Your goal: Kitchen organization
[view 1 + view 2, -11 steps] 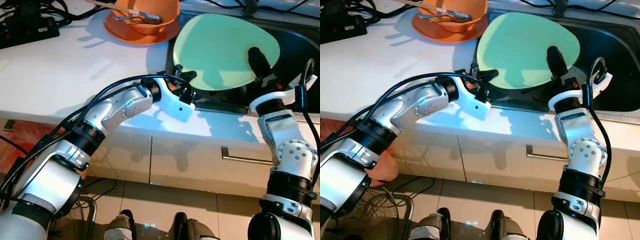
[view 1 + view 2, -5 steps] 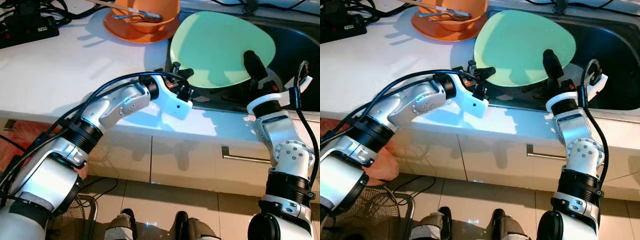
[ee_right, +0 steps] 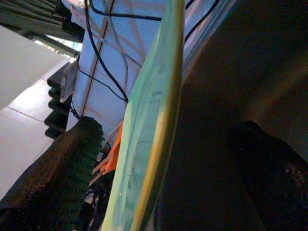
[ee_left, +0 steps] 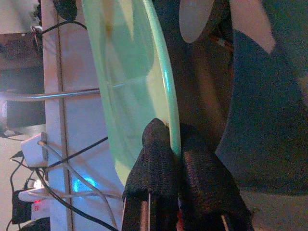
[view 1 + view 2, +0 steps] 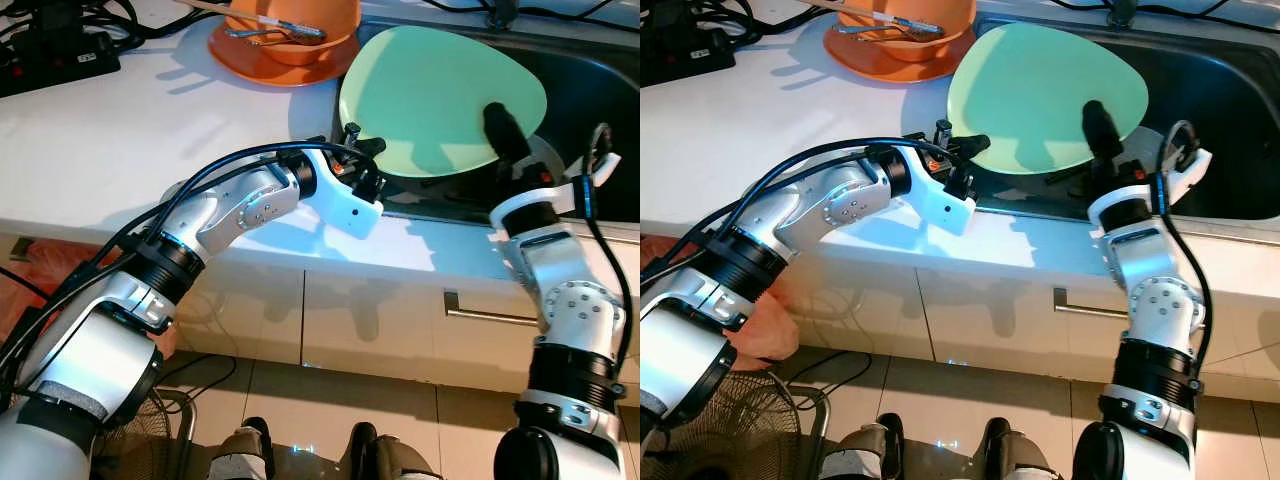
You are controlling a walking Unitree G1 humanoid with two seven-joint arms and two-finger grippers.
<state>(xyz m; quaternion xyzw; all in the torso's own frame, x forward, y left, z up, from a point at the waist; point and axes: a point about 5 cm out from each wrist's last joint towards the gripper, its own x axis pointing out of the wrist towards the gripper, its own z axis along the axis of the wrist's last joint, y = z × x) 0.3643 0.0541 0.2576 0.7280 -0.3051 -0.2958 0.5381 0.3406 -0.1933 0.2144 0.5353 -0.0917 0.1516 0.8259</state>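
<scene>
Pale green plate (image 5: 440, 95): smooth, glossy, rounded-triangle outline with a thin raised rim. It sits tilted over the front-left part of the dark steel sink (image 5: 590, 90), its left edge over the sink rim next to the white tabletop (image 5: 130, 130).

Left gripper (image 4: 168, 144): its black, knit-textured fingers are clamped together on the plate's near-left rim, one pad on each face. Left arm is silver with a white wrist block and black cables running along it.

Right gripper (image 5: 1102, 135): spread apart, straddling the plate's right edge. One textured finger (image 3: 62, 168) lies over the top face, the other is under the plate in shadow; clear gap between finger and plate in the wrist view, so no clamp there.

To the left of the plate, on the tabletop: orange bowl (image 5: 295, 25) on an orange plate, metal utensils across it. Black power strip (image 5: 55, 55) and cables at far left.

Versus 1 s ago: plate has shifted slightly left and away from the robot; right gripper moved with it, left gripper grip unchanged.
</scene>
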